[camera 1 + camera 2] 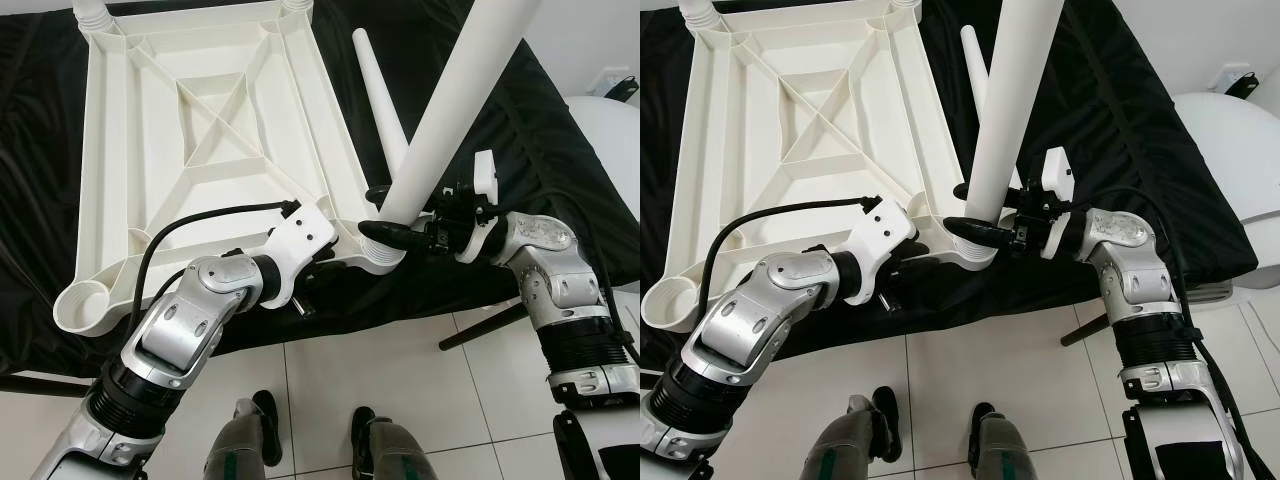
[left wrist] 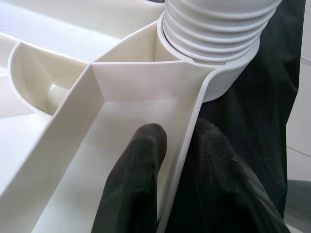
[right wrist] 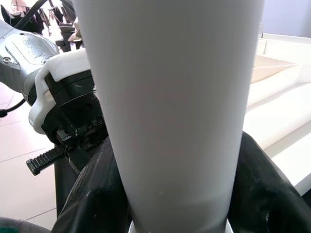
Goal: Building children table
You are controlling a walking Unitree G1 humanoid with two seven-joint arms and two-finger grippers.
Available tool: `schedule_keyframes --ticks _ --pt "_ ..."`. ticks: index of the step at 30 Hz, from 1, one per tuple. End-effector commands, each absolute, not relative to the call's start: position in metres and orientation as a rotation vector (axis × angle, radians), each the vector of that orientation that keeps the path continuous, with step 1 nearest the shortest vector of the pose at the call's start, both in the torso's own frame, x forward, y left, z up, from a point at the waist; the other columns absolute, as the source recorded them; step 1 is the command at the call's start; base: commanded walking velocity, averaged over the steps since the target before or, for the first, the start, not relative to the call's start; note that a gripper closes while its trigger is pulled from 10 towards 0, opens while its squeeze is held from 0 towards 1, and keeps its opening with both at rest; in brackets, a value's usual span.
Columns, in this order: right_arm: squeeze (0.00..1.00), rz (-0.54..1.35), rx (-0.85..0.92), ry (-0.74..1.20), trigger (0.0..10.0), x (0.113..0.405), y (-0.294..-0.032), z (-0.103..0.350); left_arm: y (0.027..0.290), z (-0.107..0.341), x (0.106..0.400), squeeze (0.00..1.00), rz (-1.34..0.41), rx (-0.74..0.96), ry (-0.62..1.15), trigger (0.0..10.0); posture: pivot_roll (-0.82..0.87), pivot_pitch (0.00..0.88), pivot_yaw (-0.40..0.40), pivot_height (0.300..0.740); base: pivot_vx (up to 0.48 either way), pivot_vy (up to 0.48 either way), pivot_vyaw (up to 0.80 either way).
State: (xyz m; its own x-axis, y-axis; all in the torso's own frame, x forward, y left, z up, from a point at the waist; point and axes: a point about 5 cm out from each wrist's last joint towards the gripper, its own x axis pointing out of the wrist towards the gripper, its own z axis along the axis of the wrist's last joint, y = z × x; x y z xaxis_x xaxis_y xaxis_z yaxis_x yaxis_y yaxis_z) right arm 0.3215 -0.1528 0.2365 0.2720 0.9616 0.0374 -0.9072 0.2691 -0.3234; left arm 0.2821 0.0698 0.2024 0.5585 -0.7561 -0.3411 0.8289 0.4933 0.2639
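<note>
A white plastic table top (image 1: 200, 150) lies upside down on a black cloth, its ribbed underside up. A long white leg (image 1: 455, 95) stands tilted in the near right corner socket (image 1: 372, 258), its threaded end (image 2: 214, 29) seated in the socket. My right gripper (image 1: 385, 212) is shut on the leg just above the socket, one finger (image 3: 92, 199) on each side. My left gripper (image 2: 177, 170) is shut on the table top's rim wall beside that socket. A second loose leg (image 1: 378, 95) lies on the cloth next to the table top.
The black cloth (image 1: 560, 150) covers a low surface that ends at the tiled floor (image 1: 400, 370) near my feet (image 1: 265, 415). A white rounded object (image 1: 1230, 140) stands at the right. Two more leg stubs (image 1: 95, 15) rise at the table top's far corners.
</note>
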Motion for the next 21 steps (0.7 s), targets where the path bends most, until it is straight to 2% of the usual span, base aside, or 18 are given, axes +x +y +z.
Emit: schedule_keyframes --ticks 1,12,21 --pt "0.00 1.190 -0.219 -0.153 10.0 0.3241 -0.1611 0.2168 0.0740 0.1894 0.2805 0.00 -0.953 0.419 0.263 10.0 -0.01 0.310 0.014 0.740 0.000 0.000 0.00" --pt "0.00 1.045 -0.132 -0.185 10.0 0.3224 -0.1648 0.2114 0.0741 0.1916 0.2801 0.00 -0.950 0.415 0.260 10.0 -0.01 0.307 0.017 0.740 0.000 0.000 0.00" --pt "0.00 1.005 -0.122 -0.189 10.0 0.3216 -0.1678 0.2089 0.0756 0.1912 0.2804 0.00 -0.947 0.415 0.264 10.0 -0.01 0.310 0.019 0.740 0.000 0.000 0.00"
